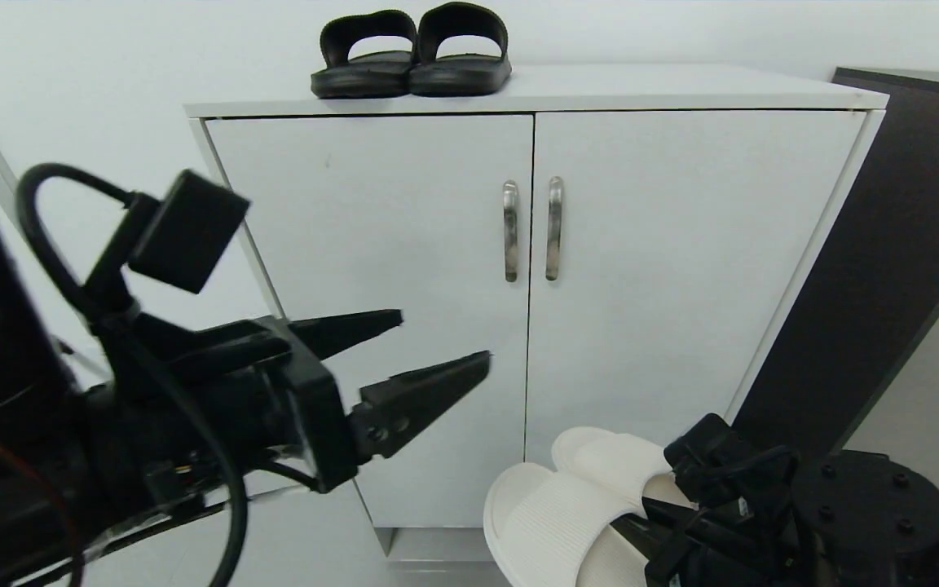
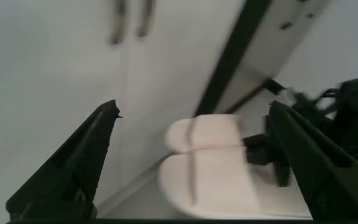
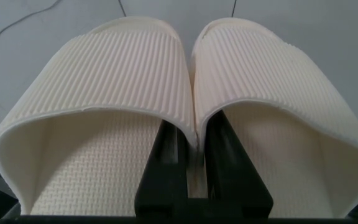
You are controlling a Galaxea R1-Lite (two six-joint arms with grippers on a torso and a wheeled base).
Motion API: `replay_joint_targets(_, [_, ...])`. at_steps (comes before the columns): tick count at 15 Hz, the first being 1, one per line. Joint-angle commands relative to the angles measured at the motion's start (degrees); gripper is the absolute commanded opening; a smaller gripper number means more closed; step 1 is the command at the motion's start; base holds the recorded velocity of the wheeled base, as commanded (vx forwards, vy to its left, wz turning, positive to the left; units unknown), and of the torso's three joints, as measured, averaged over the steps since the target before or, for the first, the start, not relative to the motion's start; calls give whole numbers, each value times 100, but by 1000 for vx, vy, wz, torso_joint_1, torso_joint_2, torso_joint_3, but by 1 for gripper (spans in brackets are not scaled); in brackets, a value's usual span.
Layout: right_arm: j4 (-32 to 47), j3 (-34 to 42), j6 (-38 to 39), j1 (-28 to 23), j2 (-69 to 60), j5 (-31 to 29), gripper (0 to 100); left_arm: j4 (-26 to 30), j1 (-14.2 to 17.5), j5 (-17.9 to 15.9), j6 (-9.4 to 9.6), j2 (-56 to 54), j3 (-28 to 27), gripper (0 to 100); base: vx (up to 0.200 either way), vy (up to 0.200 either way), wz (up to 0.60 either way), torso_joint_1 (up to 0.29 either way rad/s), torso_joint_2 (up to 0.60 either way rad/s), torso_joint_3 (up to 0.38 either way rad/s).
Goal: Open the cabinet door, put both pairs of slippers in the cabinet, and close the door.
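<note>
Right claw (image 3: pixel 190 183), 5 o'clock, pinches the white slippers (image 1: pixel 551 514); left claw (image 1: pixel 443 335), 8 o'clock, gapes empty; black slippers (image 1: pixel 412 61) at 12.

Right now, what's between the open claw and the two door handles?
Nothing. In the head view, only the bare white front of the shut cabinet door shows between the left gripper and the handles.

Dark upright panel (image 1: pixel 885 277), pale wall (image 1: pixel 111 49) behind, grey tiled floor (image 3: pixel 353 37) below.

My head camera faces the cabinet (image 1: pixel 681 285) closely; both wrist cameras share the white slippers (image 3: pixel 179 93) before it
</note>
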Motion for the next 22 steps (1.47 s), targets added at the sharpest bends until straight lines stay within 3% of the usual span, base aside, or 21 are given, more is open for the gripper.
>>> replay_joint_targets(1, [-5, 6, 1, 5, 49, 1, 0, -40, -187, -168, -2, 1117, -739, 100, 0, 0, 0, 0, 0, 0])
replay_joint_targets(3, [-5, -3, 1, 5, 40, 1, 0, -31, -178, -616, -72, 1592, -1231, 100, 0, 0, 0, 0, 0, 0])
replay_joint_targets(4, [-5, -3, 1, 5, 40, 1, 0, -14, -152, -915, -222, 1785, -1486, 100, 0, 0, 0, 0, 0, 0])
replay_joint_targets(6, [-5, -3, 1, 5, 40, 1, 0, 30, -3, -1293, -740, 2111, -2075, 100, 0, 0, 0, 0, 0, 0])
replay_joint_targets(8, [-5, 6, 1, 5, 31, 1, 0, 57, 129, -1829, -1478, 2216, -2549, 100, 0, 0, 0, 0, 0, 0])
replay_joint_targets(9, [-5, 6, 1, 5, 31, 1, 0, 144, 200, -2031, -1601, 2348, -2822, 100, 0, 0, 0, 0, 0, 0])
replay_joint_targets(12, [-5, 6, 1, 5, 57, 10, 0, 259, 331, -1803, -1496, 2735, -3332, 100, 0, 0, 0, 0, 0, 0])
replay_joint_targets(14, [-5, 6, 1, 5, 66, 19, 0, 373, 455, -1478, -1426, 2919, -3569, 100, 0, 0, 0, 0, 0, 0])
replay_joint_targets(22, [-5, 6, 1, 5, 57, 10, 0, 390, 788, -1390, -1347, 3200, -3877, 100, 0, 0, 0, 0, 0, 0])
